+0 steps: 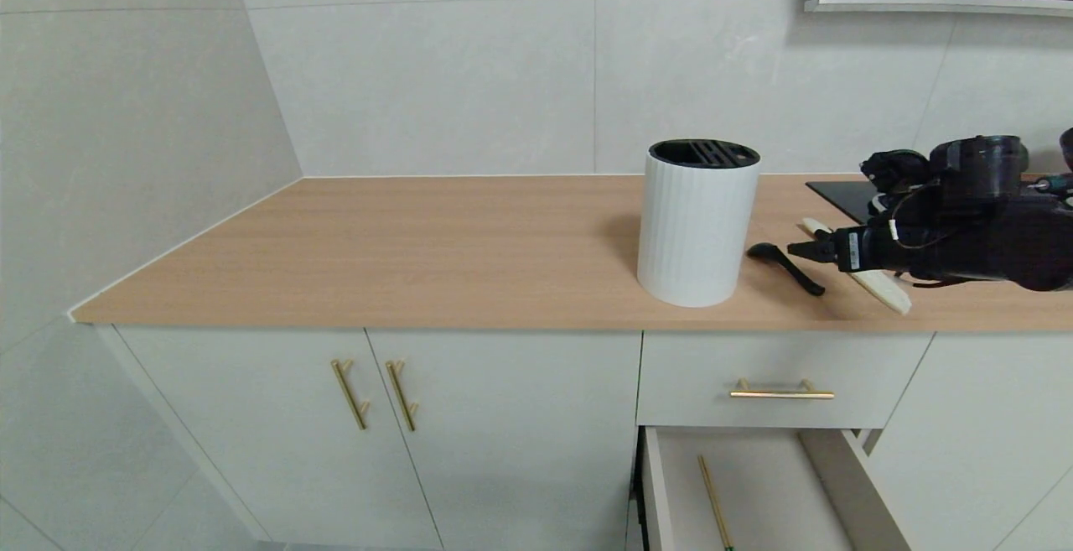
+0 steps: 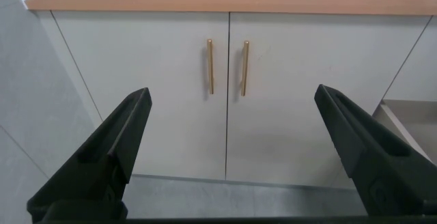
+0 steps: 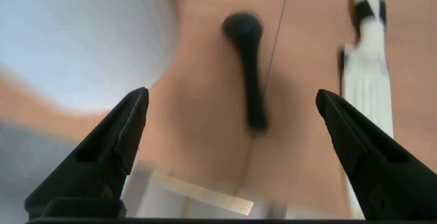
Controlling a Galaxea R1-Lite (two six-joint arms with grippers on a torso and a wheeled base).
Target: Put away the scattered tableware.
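The right tool hangs just above the tabletop, its fingers spread wide with nothing between them. In its wrist view the black spoon lies right under the gap, untouched. On the spoon's far side from the holder rests a long white utensil, partly hidden under the arm. Both lie near the tabletop's front edge toward its right end, and the white ribbed holder stands upright just beside the spoon. Below that edge the lower drawer is pulled open with one slim chopstick-like stick inside — probably the one piece already stowed. The left tool, also spread and empty, hangs low facing the cupboard doors. By this reading the job is early — two pieces remain out, and the spoon looks to be next.
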